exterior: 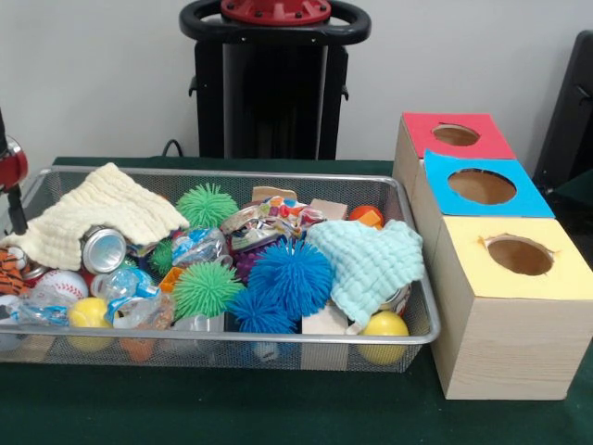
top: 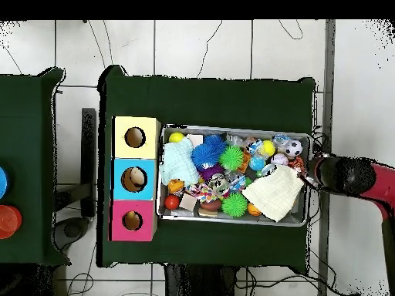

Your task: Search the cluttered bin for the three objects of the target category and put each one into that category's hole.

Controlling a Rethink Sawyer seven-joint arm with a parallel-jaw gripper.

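A wire mesh bin (exterior: 232,174) (top: 231,128) holds a jumble of items. In it are green spiky balls (exterior: 206,204) (top: 231,157), blue spiky balls (exterior: 290,275) (top: 205,153), a cream cloth (exterior: 102,211) (top: 274,193), a pale teal cloth (exterior: 371,262) (top: 179,160), crushed cans (exterior: 103,248), a baseball (exterior: 61,285), yellow balls (exterior: 384,325) and wooden blocks (exterior: 326,320). Beside the bin stand three wooden boxes with round holes, topped red (exterior: 426,130) (top: 119,223), blue (exterior: 533,199) (top: 119,179) and yellow (exterior: 565,278) (top: 123,127). My gripper (exterior: 14,209) (top: 311,179) hangs at the bin's end farthest from the boxes, beside the cream cloth.
The red arm (top: 362,176) reaches in over the table's edge at the bin's short side. A green cloth covers the table (exterior: 278,408). A second dark table with round red and blue things (top: 8,220) stands beyond the boxes.
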